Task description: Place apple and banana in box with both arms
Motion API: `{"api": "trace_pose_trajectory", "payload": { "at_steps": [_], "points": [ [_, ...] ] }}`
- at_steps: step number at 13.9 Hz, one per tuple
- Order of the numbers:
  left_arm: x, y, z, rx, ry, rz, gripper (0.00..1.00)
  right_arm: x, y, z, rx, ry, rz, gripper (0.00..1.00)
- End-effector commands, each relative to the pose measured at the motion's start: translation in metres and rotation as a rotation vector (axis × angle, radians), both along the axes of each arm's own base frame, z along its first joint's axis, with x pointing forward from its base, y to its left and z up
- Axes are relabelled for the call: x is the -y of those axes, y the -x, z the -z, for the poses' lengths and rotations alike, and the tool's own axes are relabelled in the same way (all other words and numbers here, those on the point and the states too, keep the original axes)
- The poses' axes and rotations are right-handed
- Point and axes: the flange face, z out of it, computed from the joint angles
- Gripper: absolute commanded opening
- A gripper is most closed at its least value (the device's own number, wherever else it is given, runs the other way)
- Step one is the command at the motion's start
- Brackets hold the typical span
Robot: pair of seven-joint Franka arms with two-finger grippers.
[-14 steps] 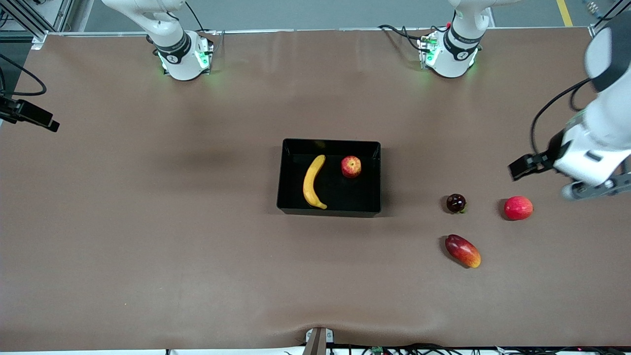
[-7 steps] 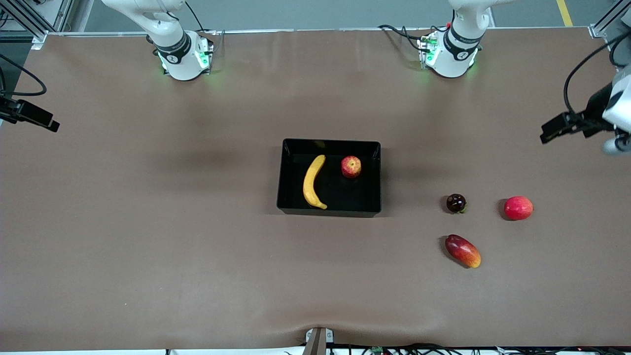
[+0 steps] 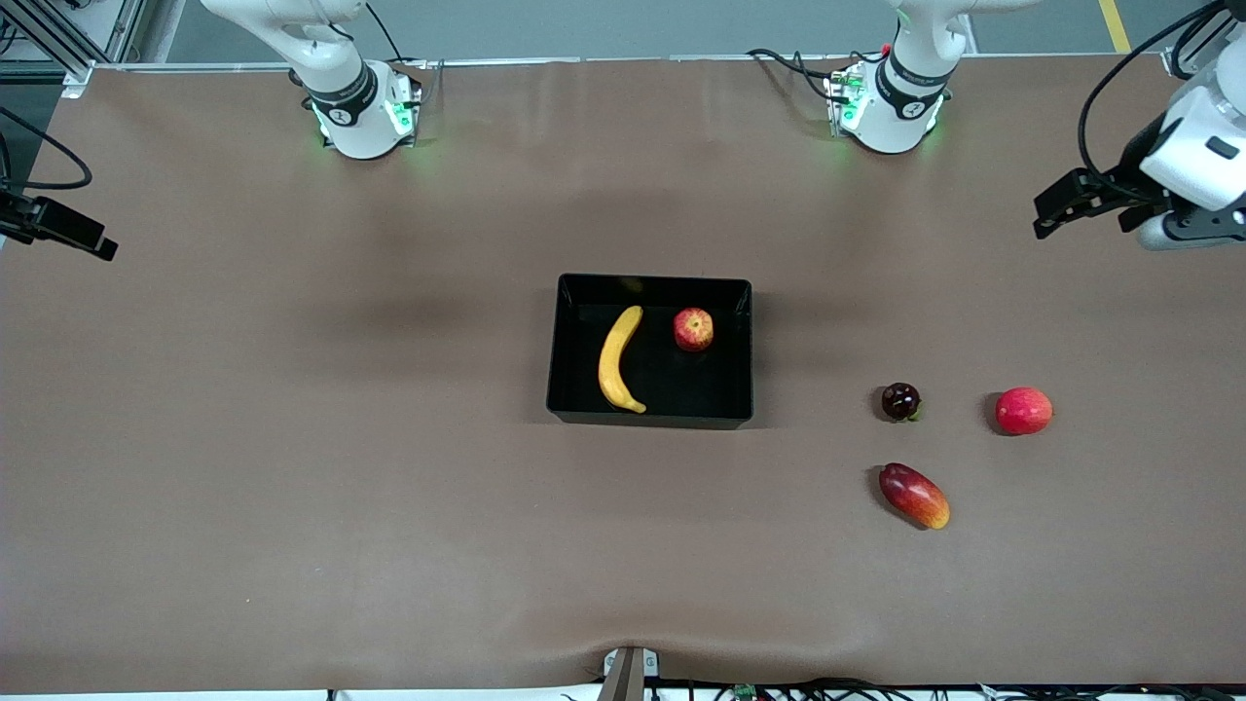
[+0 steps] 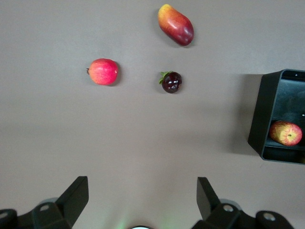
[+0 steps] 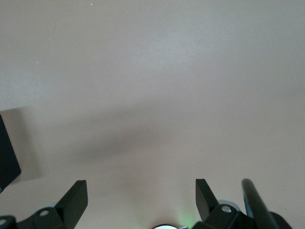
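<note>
The black box (image 3: 650,420) stands mid-table. Inside it the yellow banana (image 3: 617,358) lies lengthwise toward the right arm's end. The apple (image 3: 693,329) sits beside the banana, toward the left arm's end. The left arm's hand (image 3: 1183,166) hangs high over the table's edge at the left arm's end. My left gripper (image 4: 143,180) is open and empty over bare table, and its view shows the apple (image 4: 286,133) in the box (image 4: 267,114). My right gripper (image 5: 141,182) is open and empty over bare table, far from the box (image 5: 7,160).
Three loose fruits lie toward the left arm's end, nearer the front camera than the box's middle: a dark round fruit (image 3: 900,401), a red-pink round fruit (image 3: 1023,410) and an oblong red-and-yellow fruit (image 3: 914,496). My black right gripper hangs at the right arm's end.
The left arm's hand has risen and swung away from the red-pink fruit toward the bases' side of the table. The fruits and the box have not moved.
</note>
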Motion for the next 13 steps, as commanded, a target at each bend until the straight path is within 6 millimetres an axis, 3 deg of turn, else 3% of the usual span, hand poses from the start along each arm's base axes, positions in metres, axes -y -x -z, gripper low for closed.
{"api": "trace_pose_trajectory", "payload": {
  "at_steps": [1, 2, 7, 10, 13],
  "points": [
    [-0.002, 0.014, -0.009, 0.001, 0.001, -0.003, 1.0, 0.003, 0.0, -0.002, 0.0, 0.003, 0.013, 1.0],
    [0.002, 0.02, -0.021, 0.021, 0.0, 0.0, 1.0, 0.003, 0.0, -0.002, 0.0, 0.003, 0.011, 1.0],
    [0.006, 0.018, -0.033, 0.039, -0.012, 0.022, 1.0, 0.005, 0.0, -0.002, 0.001, 0.003, 0.016, 1.0],
    [0.019, 0.006, -0.033, 0.043, -0.011, 0.045, 1.0, 0.005, 0.0, -0.002, 0.001, 0.003, 0.016, 1.0],
    [0.02, -0.007, -0.036, 0.044, -0.011, 0.047, 1.0, 0.005, 0.0, -0.001, 0.0, 0.003, 0.016, 1.0]
  ]
}}
